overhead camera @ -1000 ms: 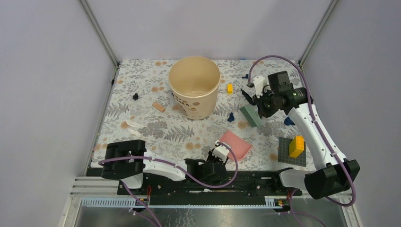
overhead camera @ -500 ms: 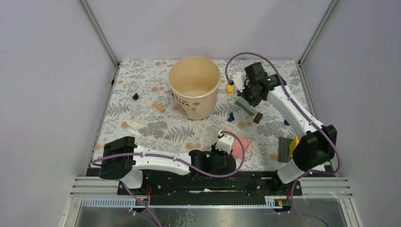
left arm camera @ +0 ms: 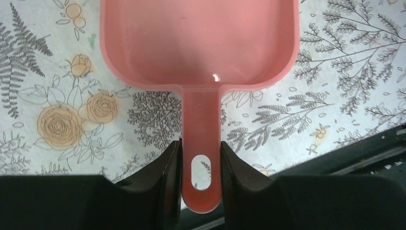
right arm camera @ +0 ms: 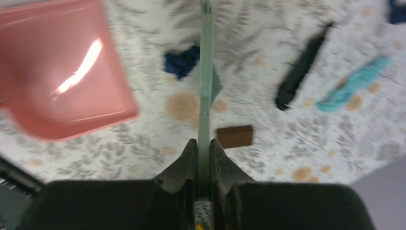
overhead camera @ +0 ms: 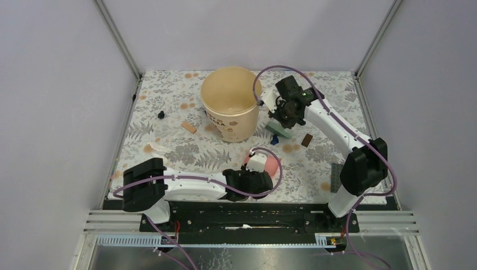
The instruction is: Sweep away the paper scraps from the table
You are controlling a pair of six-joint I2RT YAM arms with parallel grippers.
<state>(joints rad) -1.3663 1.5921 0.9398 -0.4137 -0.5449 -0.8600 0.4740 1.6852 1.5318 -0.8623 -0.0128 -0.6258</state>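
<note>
My left gripper (overhead camera: 257, 179) (left arm camera: 201, 163) is shut on the handle of the pink dustpan (overhead camera: 273, 167) (left arm camera: 198, 43), which lies flat on the flowered table (overhead camera: 169, 95) near the front edge. Beside the bucket, my right gripper (overhead camera: 280, 120) (right arm camera: 205, 148) is shut on a flat green sweeping tool (overhead camera: 278, 131) (right arm camera: 206, 72) seen edge-on. A dark blue paper scrap (overhead camera: 274, 139) (right arm camera: 182, 61) lies just beside the tool's lower end, between it and the dustpan (right arm camera: 62, 72). A black scrap (overhead camera: 161, 115) lies far left. Another dark elongated scrap (right arm camera: 300, 72) lies to the tool's right.
A tall beige bucket (overhead camera: 231, 104) stands at the back centre, close to the right gripper. A small brown block (overhead camera: 306, 140) (right arm camera: 233, 136) lies right of the tool, a tan block (overhead camera: 189, 127) left of the bucket. A teal strip (right arm camera: 352, 86) lies nearby. The dark baseplate (overhead camera: 336, 171) sits behind the right arm.
The right arm has swung left toward the bucket, carrying the green tool to the blue scrap. The left gripper has slid the dustpan a little left and farther in.
</note>
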